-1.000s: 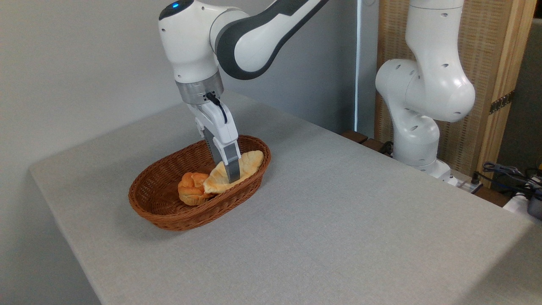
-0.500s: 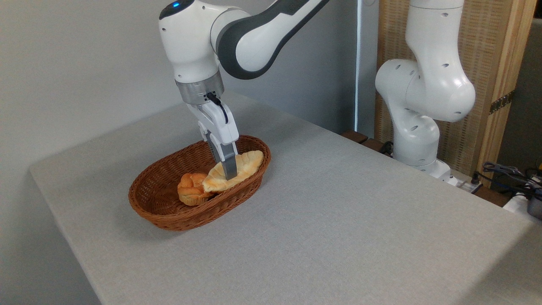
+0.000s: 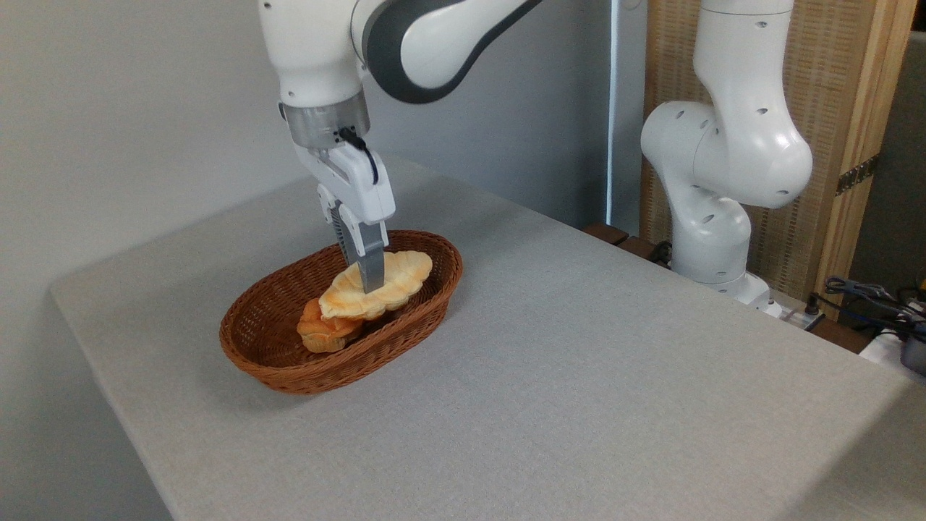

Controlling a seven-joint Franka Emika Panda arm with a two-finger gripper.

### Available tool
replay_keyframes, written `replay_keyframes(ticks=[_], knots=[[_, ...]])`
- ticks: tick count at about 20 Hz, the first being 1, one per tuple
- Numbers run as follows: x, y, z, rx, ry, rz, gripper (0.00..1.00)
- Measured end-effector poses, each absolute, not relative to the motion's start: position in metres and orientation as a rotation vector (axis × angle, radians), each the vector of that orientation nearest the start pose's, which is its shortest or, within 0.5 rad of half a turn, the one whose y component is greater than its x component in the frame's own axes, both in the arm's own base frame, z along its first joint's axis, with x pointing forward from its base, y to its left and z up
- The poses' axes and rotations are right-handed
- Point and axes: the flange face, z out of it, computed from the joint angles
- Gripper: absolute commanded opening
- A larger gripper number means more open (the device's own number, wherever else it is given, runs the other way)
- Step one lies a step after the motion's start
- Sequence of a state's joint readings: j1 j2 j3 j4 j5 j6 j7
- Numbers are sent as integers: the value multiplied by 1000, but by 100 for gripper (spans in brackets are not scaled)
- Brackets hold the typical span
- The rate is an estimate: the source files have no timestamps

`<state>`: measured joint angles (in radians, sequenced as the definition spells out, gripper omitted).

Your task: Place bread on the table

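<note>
Bread [image 3: 376,287] is pinched in our tool [image 3: 371,284] over the basket [image 3: 289,365]; we'd clear the rim, keep it level, then lower gently onto bare worktop [image 3: 579,376] to the right.

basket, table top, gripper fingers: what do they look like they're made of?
Basket: brown woven wicker or rattan, slightly glossy; the interlaced strands show on wall and rim.
Table: covered in light grey, matte, finely textured material, probably cloth or felt; what lies under it is hidden.
Gripper fingers: smooth grey, likely metal or hard plastic, below a glossy white plastic body. They grip the bread.
</note>
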<state>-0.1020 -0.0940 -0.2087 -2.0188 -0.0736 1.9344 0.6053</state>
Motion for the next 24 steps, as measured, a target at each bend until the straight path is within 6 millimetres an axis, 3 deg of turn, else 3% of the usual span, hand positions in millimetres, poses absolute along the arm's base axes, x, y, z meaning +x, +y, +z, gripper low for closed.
replay_keyframes(ticks=[4, 7, 9, 11, 13, 24], knots=[[514, -137, 529, -2885, 1381, -11, 36], [518, -112, 546, -2854, 1459, 11, 52], [521, -89, 556, -2788, 1523, 40, 76], [522, -68, 567, -2687, 1551, 102, 84], [523, -57, 579, -2596, 1576, 144, 100], [528, -9, 598, -2620, 1495, 114, 100]])
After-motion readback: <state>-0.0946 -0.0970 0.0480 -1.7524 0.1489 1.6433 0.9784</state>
